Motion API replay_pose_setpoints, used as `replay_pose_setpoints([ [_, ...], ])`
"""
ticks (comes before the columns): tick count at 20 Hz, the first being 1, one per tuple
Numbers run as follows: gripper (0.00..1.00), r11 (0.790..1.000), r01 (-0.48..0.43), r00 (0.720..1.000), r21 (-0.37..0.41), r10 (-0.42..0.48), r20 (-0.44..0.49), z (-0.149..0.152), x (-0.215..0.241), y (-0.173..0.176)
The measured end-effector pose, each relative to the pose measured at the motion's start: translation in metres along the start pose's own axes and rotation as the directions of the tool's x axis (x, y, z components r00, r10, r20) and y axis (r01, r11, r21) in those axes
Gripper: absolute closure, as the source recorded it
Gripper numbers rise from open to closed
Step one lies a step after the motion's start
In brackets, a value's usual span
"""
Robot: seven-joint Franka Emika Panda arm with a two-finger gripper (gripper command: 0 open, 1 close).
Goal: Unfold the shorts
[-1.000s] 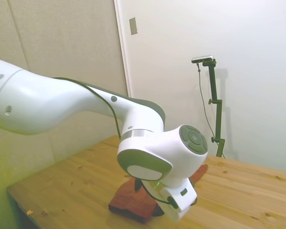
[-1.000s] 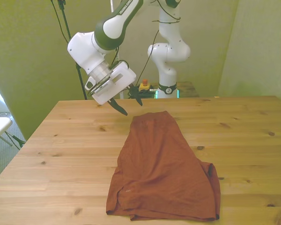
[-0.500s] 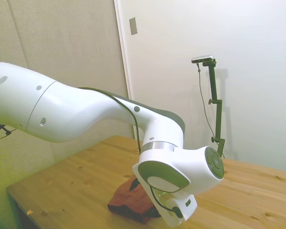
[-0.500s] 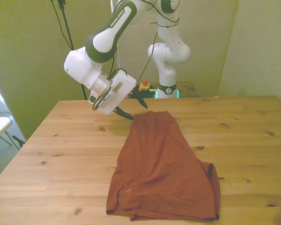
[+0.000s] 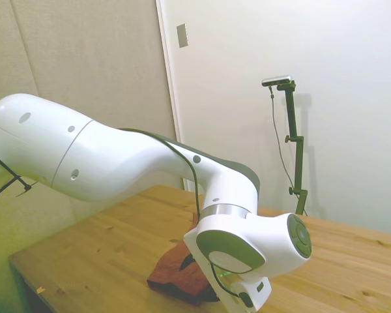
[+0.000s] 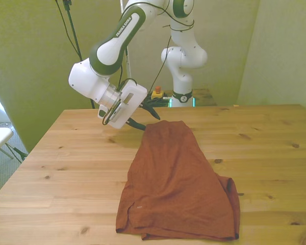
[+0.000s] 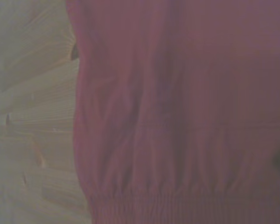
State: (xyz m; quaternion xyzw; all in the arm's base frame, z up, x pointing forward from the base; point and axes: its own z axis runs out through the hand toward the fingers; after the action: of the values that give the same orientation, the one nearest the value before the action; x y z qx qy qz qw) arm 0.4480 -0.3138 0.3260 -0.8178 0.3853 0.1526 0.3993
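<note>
The rust-red shorts (image 6: 176, 178) lie folded on the wooden table (image 6: 66, 168), running from the far middle toward the near edge. My gripper (image 6: 146, 119) hovers low over the table at the far corner of the shorts on the front view's left. It is open, with nothing between its dark fingers (image 6: 136, 125), and one finger is right at the cloth's edge. In the side view the arm's wrist hides most of the shorts (image 5: 173, 279). The wrist view is filled by the shorts (image 7: 177, 107), showing a gathered band and bare table (image 7: 32, 140) beside them.
The table stretches wide on both sides of the garment, with open wood at the front view's left and right (image 6: 275, 148). A small red and yellow button box (image 6: 157, 94) stands behind the far edge by the robot base.
The gripper has come down and moved toward the shorts' far corner, from low above the table to a little lower. It stays open. The shorts have not moved.
</note>
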Motion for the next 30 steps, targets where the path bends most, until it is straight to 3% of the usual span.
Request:
replay_pose_setpoints([
  [21, 1.00, 1.000, 0.018, 1.000, 0.014, -0.018, 0.007, 0.000, 0.003, 0.008],
  [26, 1.00, 0.993, 0.118, 0.993, -0.009, -0.118, 0.000, 0.000, -0.025, -0.047],
  [30, 1.00, 0.976, 0.205, 0.979, -0.071, -0.204, 0.023, 0.030, -0.058, -0.111],
])
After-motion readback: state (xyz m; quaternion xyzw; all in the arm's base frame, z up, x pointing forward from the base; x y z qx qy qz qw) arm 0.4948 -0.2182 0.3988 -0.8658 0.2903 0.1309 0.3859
